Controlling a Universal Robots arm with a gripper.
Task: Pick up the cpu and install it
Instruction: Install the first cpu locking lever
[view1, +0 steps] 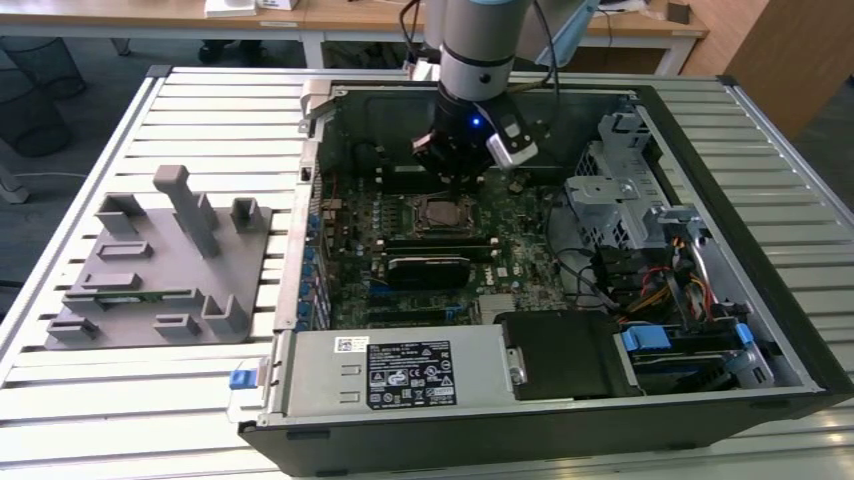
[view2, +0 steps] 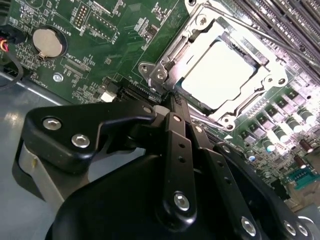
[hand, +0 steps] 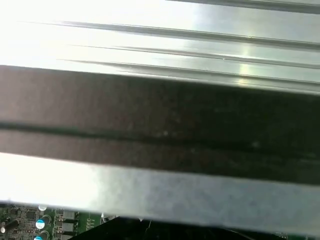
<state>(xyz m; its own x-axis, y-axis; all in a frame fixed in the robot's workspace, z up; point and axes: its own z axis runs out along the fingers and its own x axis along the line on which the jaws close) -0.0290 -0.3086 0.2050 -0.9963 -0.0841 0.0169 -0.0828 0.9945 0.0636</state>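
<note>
End effector (view2: 176, 100) closed, empty — beside cpu (view2: 218, 73), seated in socket (view2: 162, 70)

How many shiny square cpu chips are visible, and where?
1. The shiny silver-grey square cpu sits inside the metal socket frame on the green motherboard; others may be hidden.

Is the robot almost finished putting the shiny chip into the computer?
Nearly, it seems. The cpu already lies flat inside the socket frame on the green motherboard. The gripper sits right at the socket's edge with its fingers together, holding nothing. I cannot tell whether the socket is latched.
</note>
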